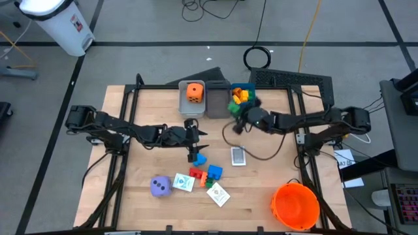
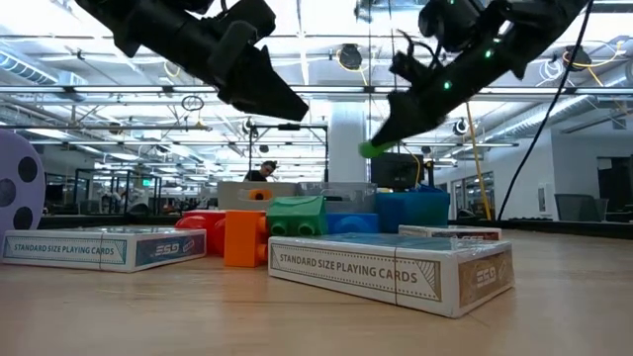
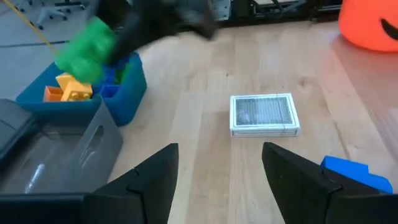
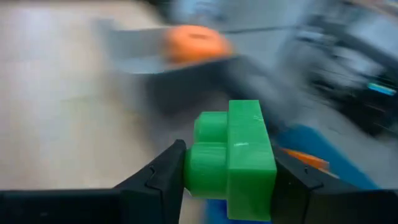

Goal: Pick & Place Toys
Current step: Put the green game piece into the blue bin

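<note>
The right gripper [image 4: 230, 171] clamps a green block [image 4: 233, 162] between its fingers, carrying it beside the blue bin [image 3: 121, 93] where sorted blocks collect. The left gripper [image 3: 217, 174], jaws open and empty, hangs above the remaining toys, likely choosing the next
</note>
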`<state>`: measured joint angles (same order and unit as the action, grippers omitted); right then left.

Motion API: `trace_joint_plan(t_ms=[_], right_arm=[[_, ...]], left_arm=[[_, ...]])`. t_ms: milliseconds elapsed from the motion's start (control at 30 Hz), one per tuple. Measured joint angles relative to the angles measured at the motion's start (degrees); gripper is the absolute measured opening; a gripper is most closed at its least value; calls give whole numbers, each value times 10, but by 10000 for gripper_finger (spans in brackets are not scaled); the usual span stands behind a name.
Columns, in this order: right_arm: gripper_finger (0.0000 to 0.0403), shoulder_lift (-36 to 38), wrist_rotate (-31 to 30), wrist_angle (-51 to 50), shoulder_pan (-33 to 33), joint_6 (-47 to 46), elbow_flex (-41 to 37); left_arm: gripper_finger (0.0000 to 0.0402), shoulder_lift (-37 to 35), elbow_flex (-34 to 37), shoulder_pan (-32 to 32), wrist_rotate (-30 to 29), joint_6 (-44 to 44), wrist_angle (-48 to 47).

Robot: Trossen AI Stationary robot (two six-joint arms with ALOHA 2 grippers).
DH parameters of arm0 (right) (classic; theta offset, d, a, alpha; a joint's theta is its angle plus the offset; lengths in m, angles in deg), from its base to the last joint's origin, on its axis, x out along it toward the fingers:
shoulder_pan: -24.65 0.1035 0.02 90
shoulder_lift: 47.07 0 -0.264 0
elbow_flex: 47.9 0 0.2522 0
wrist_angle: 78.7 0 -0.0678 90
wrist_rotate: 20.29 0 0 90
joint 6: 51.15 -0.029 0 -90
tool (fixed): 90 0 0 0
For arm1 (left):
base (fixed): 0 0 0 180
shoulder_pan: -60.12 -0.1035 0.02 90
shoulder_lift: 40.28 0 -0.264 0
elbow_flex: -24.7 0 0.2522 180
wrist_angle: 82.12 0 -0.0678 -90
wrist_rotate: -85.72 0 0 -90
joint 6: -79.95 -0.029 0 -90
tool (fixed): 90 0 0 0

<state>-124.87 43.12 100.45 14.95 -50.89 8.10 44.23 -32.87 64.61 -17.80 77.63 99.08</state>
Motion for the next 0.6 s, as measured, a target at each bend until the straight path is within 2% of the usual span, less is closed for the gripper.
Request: trace_joint_plan(t_ms=[67, 133, 200, 400, 600], right_arm=[[161, 3, -70, 4, -16, -17, -9], [161, 5, -109, 5, -39, -34, -19], [161, 4, -98, 11, -72, -53, -31], [163, -20, 0, 57, -178, -108, -52], [169, -59, 13, 62, -217, -112, -51]], left_arm=[[241, 0, 0, 0, 0, 1, -5], [241, 0, 0, 0, 0, 2, -5], [241, 0, 0, 0, 0, 3, -5], [241, 0, 0, 0, 0, 1, -3], [241, 0, 0, 0, 0, 0, -3]])
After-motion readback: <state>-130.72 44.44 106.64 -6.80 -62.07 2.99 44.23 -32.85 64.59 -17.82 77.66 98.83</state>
